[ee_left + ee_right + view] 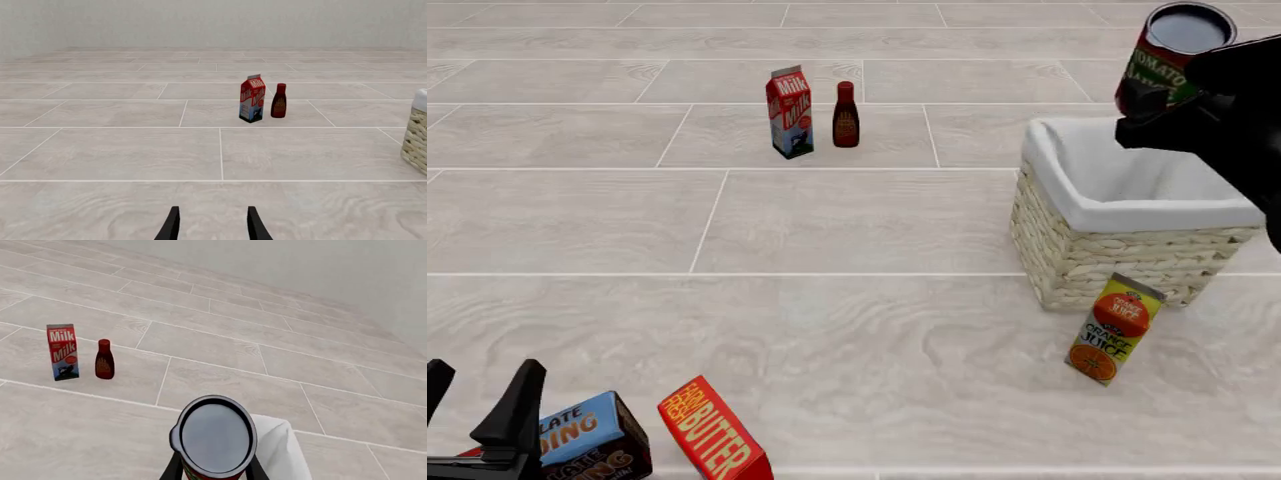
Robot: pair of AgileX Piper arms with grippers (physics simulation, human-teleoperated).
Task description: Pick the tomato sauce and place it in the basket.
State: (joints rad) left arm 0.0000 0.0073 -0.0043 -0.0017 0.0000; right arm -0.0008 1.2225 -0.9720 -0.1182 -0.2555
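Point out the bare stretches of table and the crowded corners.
Widest bare stretch: between the milk carton with the dark bottle and the butter box, left of the basket. Crowded: the near-left corner around the left gripper, and the orange juice carton beside the basket.

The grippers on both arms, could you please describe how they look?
Both are plain matte black. The left gripper has two slim, tapering, blade-like fingers. The right gripper shows similar thin black fingers below a bulky black body. No cables or markings are visible.
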